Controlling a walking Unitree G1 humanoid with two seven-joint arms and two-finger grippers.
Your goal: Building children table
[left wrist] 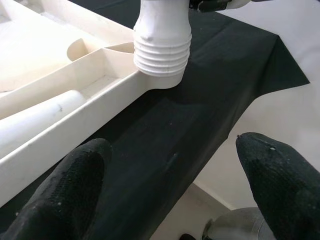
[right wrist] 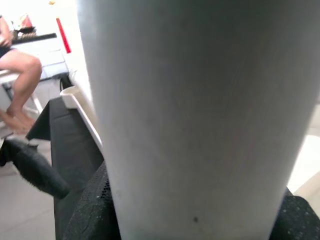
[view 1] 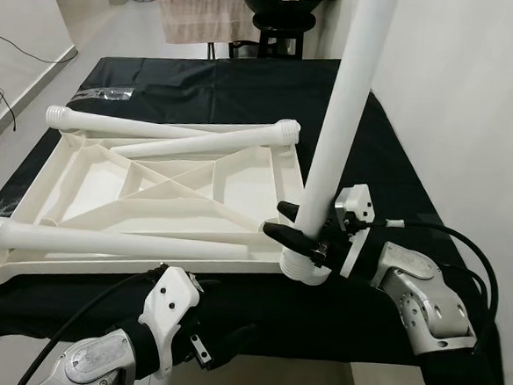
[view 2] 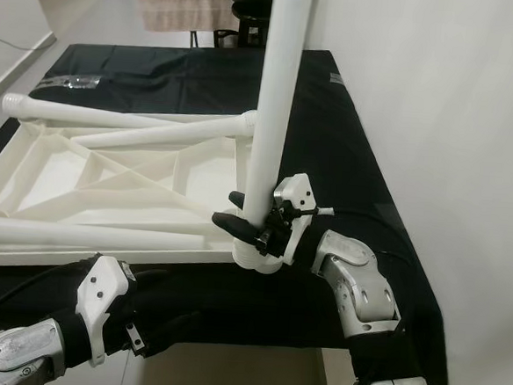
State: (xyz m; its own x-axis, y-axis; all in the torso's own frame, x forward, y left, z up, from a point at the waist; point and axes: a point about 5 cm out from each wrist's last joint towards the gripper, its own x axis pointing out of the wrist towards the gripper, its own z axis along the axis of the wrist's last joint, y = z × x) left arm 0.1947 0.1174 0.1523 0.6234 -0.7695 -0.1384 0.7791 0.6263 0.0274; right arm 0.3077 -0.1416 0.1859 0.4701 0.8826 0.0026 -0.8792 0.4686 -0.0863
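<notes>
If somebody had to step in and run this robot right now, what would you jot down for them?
Right gripper: shut on the upright leg, whose ribbed end sits at the near right corner socket of the upturned tabletop.
Left gripper: open, holding nothing, low by the front edge of the black-covered table.
Done: one leg stood upright at its corner; whether it is fully seated is unclear.
Left: three loose legs lying across the tabletop.

Right gripper (view 1: 300,229) clamps upright white table leg (view 1: 345,119) at 5 o'clock corner of inverted tabletop (view 1: 151,189); left gripper (view 1: 206,352) at 6 o'clock, below.
</notes>
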